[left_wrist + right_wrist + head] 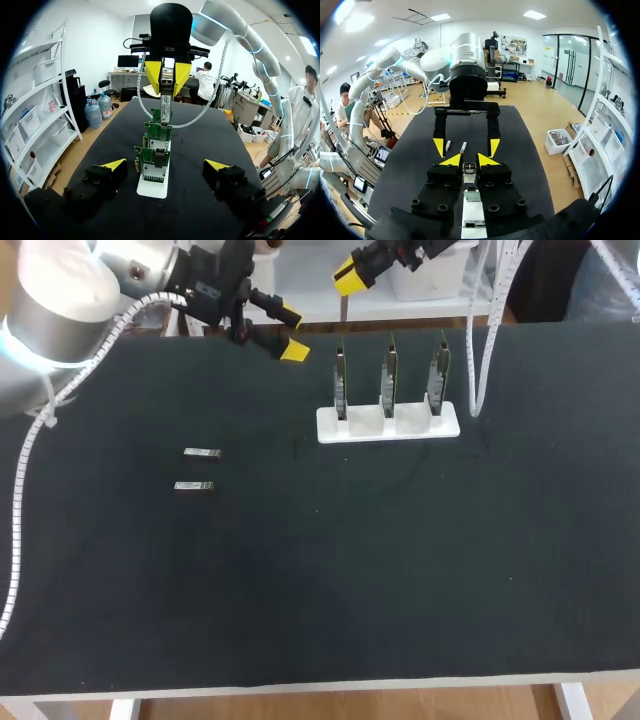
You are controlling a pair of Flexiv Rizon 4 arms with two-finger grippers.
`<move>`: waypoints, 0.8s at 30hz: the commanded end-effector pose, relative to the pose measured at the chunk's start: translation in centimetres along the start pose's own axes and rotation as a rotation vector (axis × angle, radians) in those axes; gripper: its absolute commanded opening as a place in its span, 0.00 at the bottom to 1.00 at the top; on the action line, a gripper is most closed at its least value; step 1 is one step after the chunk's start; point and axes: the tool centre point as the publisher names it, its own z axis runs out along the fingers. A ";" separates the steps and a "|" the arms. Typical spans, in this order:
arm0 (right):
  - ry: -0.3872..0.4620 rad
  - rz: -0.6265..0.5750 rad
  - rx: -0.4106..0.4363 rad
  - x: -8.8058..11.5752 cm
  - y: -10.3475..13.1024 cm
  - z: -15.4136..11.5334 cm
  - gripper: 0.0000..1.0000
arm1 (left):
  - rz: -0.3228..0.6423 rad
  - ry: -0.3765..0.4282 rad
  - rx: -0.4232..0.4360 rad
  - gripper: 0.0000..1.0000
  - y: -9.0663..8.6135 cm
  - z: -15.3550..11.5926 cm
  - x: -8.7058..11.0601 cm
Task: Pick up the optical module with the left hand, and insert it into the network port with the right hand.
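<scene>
- Black cloth-covered table [400, 570] carries all items.
- White rectangular stand [388, 424] sits toward the far edge and holds three upright green network cards [389, 375] in a row.
- Left gripper [292, 332] hangs beside the stand, fingers wide apart, holding nothing.
- Right gripper [348, 278] is above the end card, clamped on a slim silver metal optical module [166, 102] pointing down.
- Two loose silver optical modules [202, 453] lie side by side, well apart from the stand.
</scene>
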 end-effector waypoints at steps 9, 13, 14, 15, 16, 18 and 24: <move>-0.003 -0.003 -0.234 0.2 -0.7 -0.1 0.00 | 0.001 0.000 0.002 1.00 0.2 0.0 0.0; -0.008 -0.006 -0.263 0.5 -0.5 0.2 0.00 | 0.001 0.000 0.002 1.00 0.2 0.0 0.0; -0.004 -0.010 -0.268 0.6 -0.4 0.2 0.00 | 0.001 0.000 0.002 1.00 0.2 0.0 0.0; -0.001 -0.008 -0.275 0.7 -0.4 0.3 0.00 | 0.001 0.000 0.002 1.00 0.2 0.0 0.0; -0.001 -0.009 -0.286 0.7 -0.4 0.4 0.00 | 0.001 0.000 0.002 1.00 0.2 0.0 0.0; 0.006 -0.009 -0.296 0.9 -0.3 0.6 0.00 | 0.001 0.000 0.002 1.00 0.2 0.0 0.0; 0.015 -0.005 -0.310 1.3 -0.2 0.7 0.00 | 0.001 0.000 0.002 1.00 0.2 0.0 0.0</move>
